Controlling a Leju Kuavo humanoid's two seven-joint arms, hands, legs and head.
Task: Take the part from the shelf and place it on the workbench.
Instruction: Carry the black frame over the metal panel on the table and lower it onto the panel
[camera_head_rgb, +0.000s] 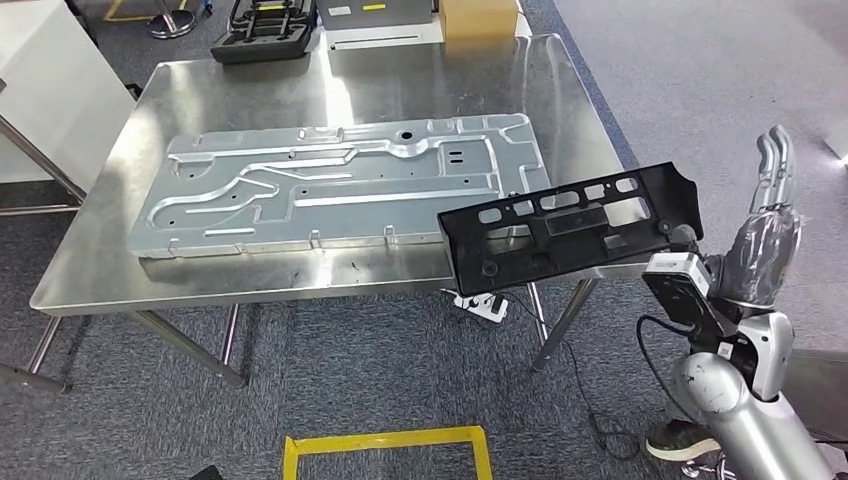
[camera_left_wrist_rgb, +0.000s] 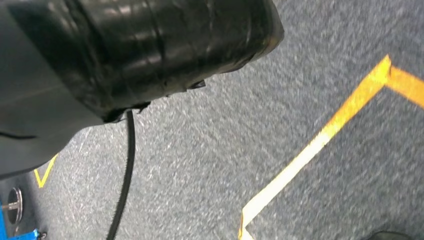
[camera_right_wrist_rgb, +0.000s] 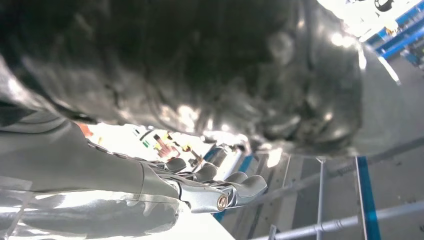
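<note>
The black plastic part (camera_head_rgb: 570, 225), a long flat panel with slots, lies tilted across the right front corner of the steel workbench (camera_head_rgb: 90, 270). It overlaps the end of a large stamped metal sheet (camera_head_rgb: 340, 185) and sticks out past the table's edges. My right hand (camera_head_rgb: 760, 240) is just off the part's right end with its fingers (camera_head_rgb: 775, 160) straight and apart, pointing up, gripping nothing. In the right wrist view the fingers (camera_right_wrist_rgb: 220, 182) are stretched out below the hand's glossy dark cover (camera_right_wrist_rgb: 200, 60). My left hand's dark cover (camera_left_wrist_rgb: 125, 45) hangs over the carpet, fingers hidden.
At the far end of the workbench lie a black moulded tray (camera_head_rgb: 265, 30) and a cardboard box (camera_head_rgb: 478, 18). Yellow floor tape (camera_head_rgb: 385, 445) marks the carpet in front of the table. A white power strip (camera_head_rgb: 482, 305) lies under the table's right front corner.
</note>
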